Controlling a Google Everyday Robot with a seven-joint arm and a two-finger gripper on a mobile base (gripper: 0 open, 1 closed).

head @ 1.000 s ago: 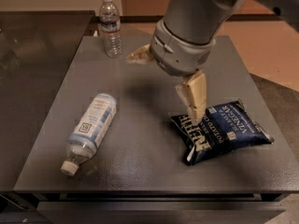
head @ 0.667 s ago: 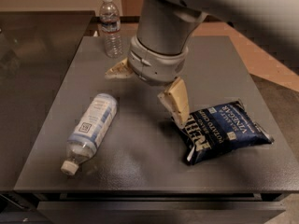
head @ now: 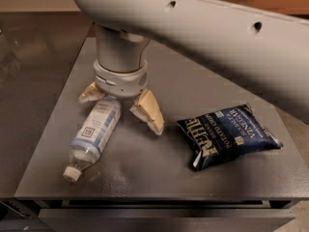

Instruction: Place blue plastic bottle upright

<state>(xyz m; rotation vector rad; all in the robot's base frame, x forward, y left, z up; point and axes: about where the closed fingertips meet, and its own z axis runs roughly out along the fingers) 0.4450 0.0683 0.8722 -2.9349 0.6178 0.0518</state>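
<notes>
Blue plastic bottle lies on its side at the table's near left, cap nearest. The gripper has swung left from the chip bag and now straddles the bottle's far end, spread wide and empty, seemingly ready to grasp.

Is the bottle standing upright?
No, the bottle lies on its side on the table, with the open gripper straddling its far end.

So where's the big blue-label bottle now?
The clear plastic bottle with the blue label lies on its side on the dark table, left in the camera view, its bottom end under the open gripper.
</notes>
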